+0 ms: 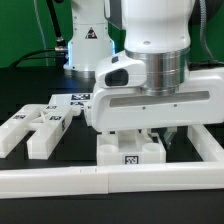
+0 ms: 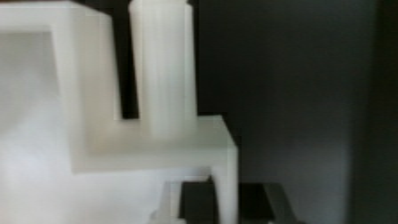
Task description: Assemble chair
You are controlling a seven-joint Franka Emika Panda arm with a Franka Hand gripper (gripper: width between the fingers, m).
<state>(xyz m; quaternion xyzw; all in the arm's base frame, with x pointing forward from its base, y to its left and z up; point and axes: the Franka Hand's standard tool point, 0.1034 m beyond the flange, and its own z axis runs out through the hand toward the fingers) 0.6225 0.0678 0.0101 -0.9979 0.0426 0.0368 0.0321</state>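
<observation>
Nearby, white chair parts point(image 1: 42, 135) crowd a black table point(image 1: 25, 88).

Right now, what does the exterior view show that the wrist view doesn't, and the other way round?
Only the exterior view: the gripper above a tagged chair part, loose chair parts on that view's left, the white border rail in front. Only the wrist view: a blurred close-up of a long white post and the block it joins. Both: white chair plastic near the gripper.
</observation>
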